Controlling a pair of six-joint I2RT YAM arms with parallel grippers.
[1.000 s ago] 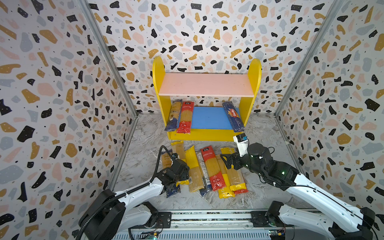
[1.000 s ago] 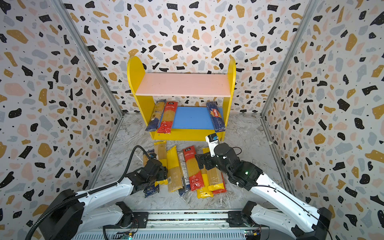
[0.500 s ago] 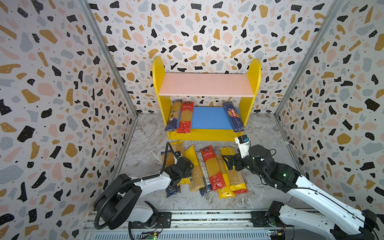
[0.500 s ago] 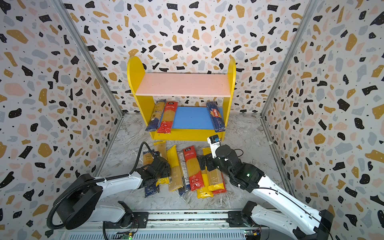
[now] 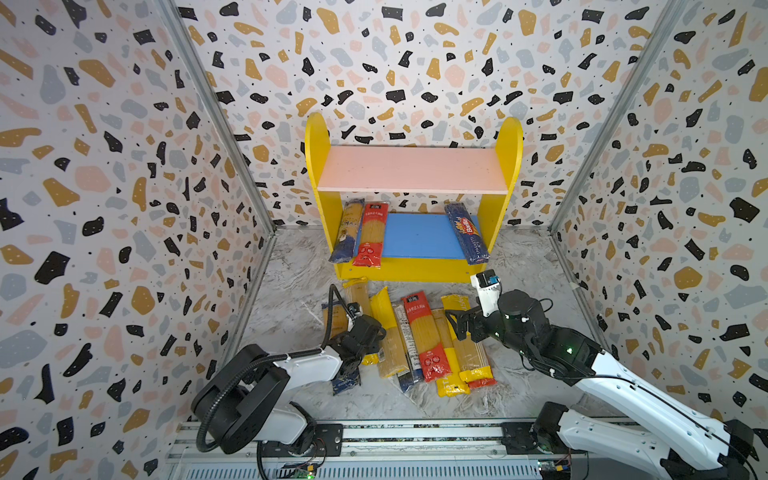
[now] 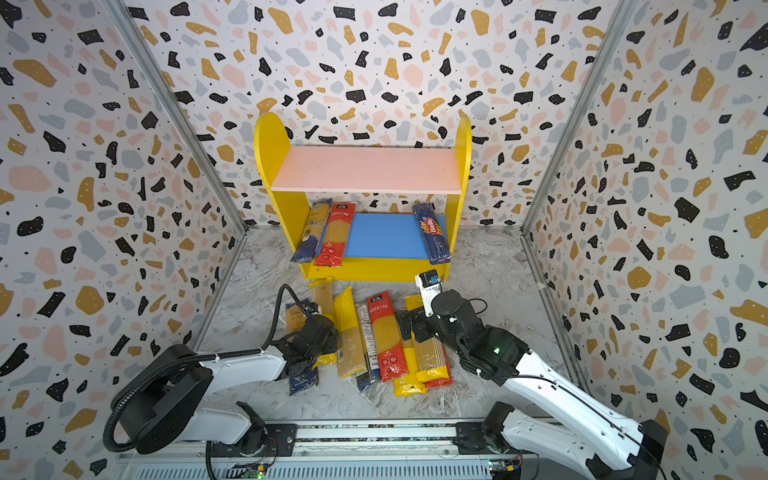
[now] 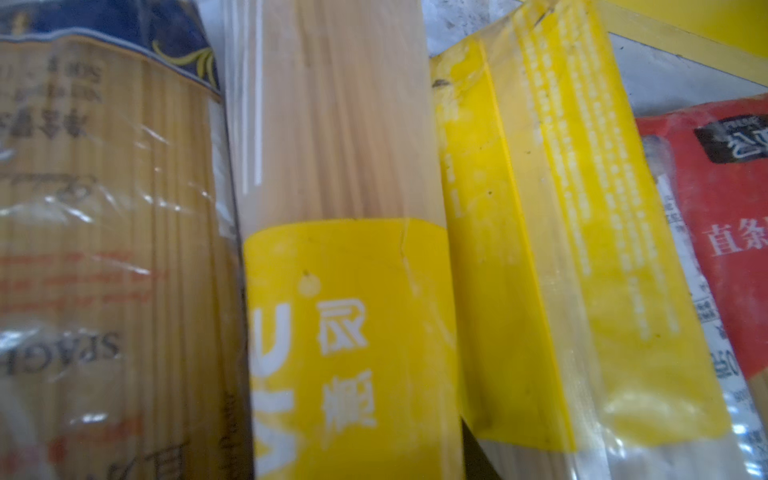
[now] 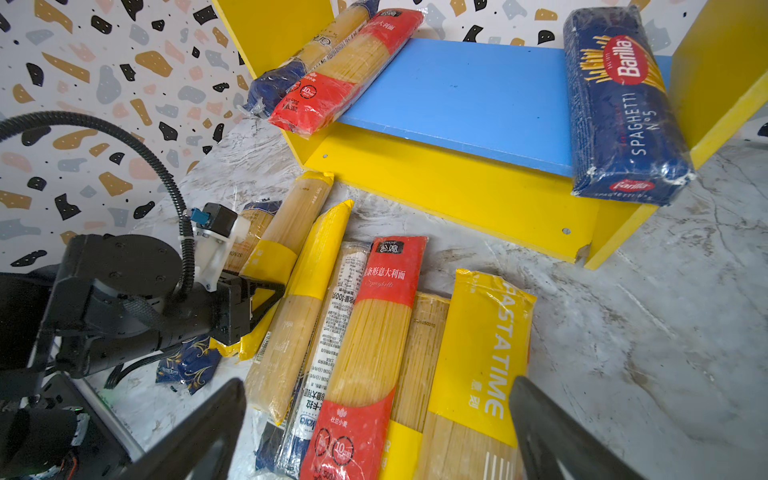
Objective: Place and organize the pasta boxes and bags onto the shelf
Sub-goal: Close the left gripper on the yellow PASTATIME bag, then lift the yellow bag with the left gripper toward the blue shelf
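Nearest the rail, the left pincer [image 5: 371, 332] is down on the left end of a row of spaghetti packs lying side by side on the marble floor [image 5: 291, 299]. It sits over a clear pack with a yellow band [image 8: 291, 232]. The left wrist view is filled by that band, with a dark blue-ended pack [image 7: 104, 208] touching it on one side and a yellow bag [image 7: 561, 249] on the other. Whether the jaws have clamped the banded pack I cannot tell.

The right pincer [image 8: 376, 419] hangs at the right end of the row, spread wide and gripping nothing. Its fingers [image 8: 199, 428] straddle the near ends of a red-ended pack [image 8: 374, 332], a plain pack [image 8: 424, 345] and a yellow pack marked PASTATIME [image 8: 486, 353]. A white-labelled pack [image 8: 340, 299] lies just beside the red one.

Just beyond the row stands the shelf [image 5: 415, 270]. Three packs lie on its blue lower board [image 5: 419, 235], near ends poking over the front edge. A blue-tipped pack [image 5: 349, 228] and a red pack [image 5: 372, 232] touch at the left side panel. A dark blue Barilla pack [image 5: 467, 237] lies at the right panel. The pink upper board [image 5: 411, 168] sits above them.
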